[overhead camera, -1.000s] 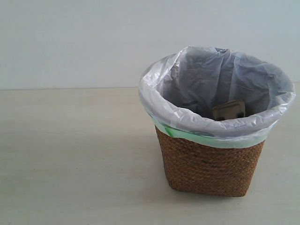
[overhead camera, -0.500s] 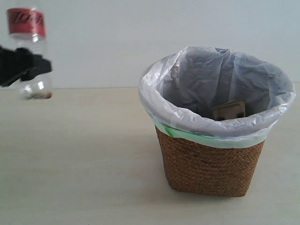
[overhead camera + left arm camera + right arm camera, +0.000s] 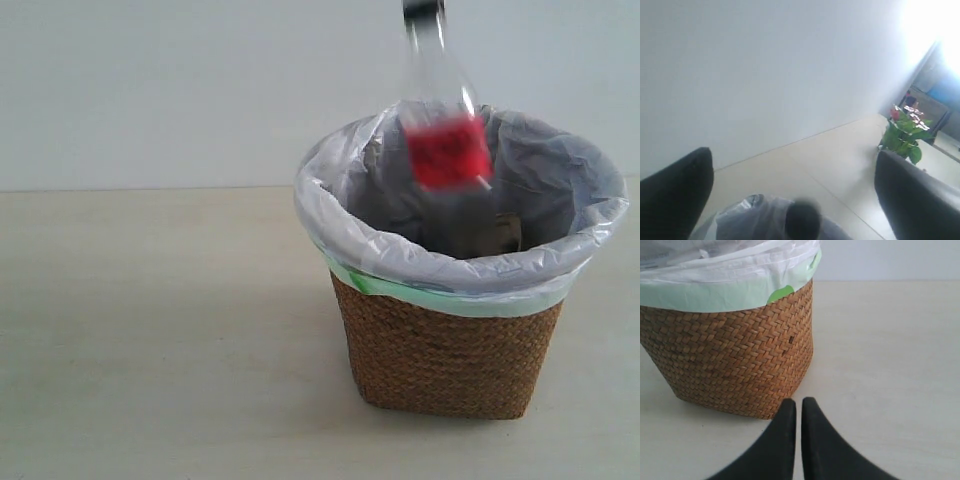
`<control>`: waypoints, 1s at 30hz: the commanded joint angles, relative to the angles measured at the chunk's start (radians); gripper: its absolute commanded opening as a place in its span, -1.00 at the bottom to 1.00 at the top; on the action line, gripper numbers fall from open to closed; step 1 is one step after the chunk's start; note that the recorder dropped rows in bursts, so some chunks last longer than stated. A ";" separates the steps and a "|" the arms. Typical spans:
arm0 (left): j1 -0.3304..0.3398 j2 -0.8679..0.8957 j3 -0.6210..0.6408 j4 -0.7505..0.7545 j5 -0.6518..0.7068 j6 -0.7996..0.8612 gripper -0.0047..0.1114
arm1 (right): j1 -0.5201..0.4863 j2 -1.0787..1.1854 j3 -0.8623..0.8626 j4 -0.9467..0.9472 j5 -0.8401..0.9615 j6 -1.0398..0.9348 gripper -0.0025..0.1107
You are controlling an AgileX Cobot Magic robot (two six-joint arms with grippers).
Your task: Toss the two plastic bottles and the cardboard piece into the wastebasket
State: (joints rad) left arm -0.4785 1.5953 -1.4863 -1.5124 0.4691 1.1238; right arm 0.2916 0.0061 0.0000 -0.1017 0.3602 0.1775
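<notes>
One pale tabletop [image 3: 150, 330] carries everything. The brown wicker wastebasket [image 3: 450, 350] stands on it right of the middle, with a white liner bag [image 3: 340, 215] folded over its rim above a green band [image 3: 400, 293].

The slim clear bottle with the red label [image 3: 450, 150] is in the air above the basket's mouth, motion-blurred, neck upward and slightly tilted. Its lower end is down inside the liner, and nothing grips it. Its black cap [image 3: 802, 222] shows in the left wrist view.

The grey-brown cardboard piece [image 3: 507, 232] lies inside the basket, half hidden behind the bottle.

The left fingers [image 3: 675, 195] are spread wide and released above the liner. The right fingers [image 3: 780, 440] are pressed together on nothing, low over the tabletop, well short of the wicker wall.
</notes>
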 commanded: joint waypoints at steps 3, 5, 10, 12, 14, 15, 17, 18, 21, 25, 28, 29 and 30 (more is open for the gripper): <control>0.079 -0.002 -0.007 0.431 0.020 -0.365 0.47 | -0.003 -0.006 0.000 -0.006 -0.003 -0.001 -0.96; 0.119 -0.008 -0.007 0.596 0.074 -0.520 0.47 | -0.003 -0.006 0.000 -0.006 -0.003 -0.001 -0.96; 0.212 -0.008 -0.007 0.905 0.261 -0.794 0.42 | -0.003 -0.006 0.000 -0.006 -0.003 -0.001 -0.96; 0.231 -0.001 -0.002 1.037 0.330 -0.861 0.37 | -0.003 -0.006 0.000 -0.006 -0.003 -0.001 -0.96; 0.237 0.001 0.027 1.151 0.375 -0.895 0.32 | -0.003 -0.006 0.000 -0.006 -0.003 -0.001 -0.96; 0.237 -0.001 0.048 1.192 0.394 -0.897 0.28 | -0.003 -0.006 0.000 -0.006 -0.003 -0.001 -0.96; 0.237 -0.005 0.091 1.221 0.404 -0.893 0.17 | -0.003 -0.006 0.000 -0.006 -0.003 -0.001 -0.96; 0.237 -0.005 0.123 1.221 0.403 -0.880 0.07 | -0.003 -0.006 0.000 -0.006 -0.003 -0.001 -0.96; 0.237 -0.005 0.197 1.242 0.372 -0.863 -0.23 | -0.003 -0.006 0.000 -0.006 -0.003 -0.001 -0.96; 0.239 -0.005 0.293 1.289 0.318 -0.957 -0.68 | -0.003 -0.006 0.000 -0.006 -0.003 -0.001 -0.96; 0.237 -0.008 0.347 1.285 0.304 -0.972 -0.85 | -0.003 -0.006 0.000 -0.006 -0.003 -0.001 -0.96; 0.233 -0.011 0.362 1.279 0.301 -0.972 -0.85 | -0.003 -0.006 0.000 -0.006 -0.003 -0.001 -0.96; 0.230 -0.019 0.379 1.271 0.290 -0.972 -0.85 | -0.003 -0.006 0.000 -0.006 -0.003 -0.001 -0.96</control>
State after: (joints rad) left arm -0.2419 1.5940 -1.1497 -0.2311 0.7925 0.1723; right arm 0.2916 0.0061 0.0000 -0.1017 0.3602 0.1775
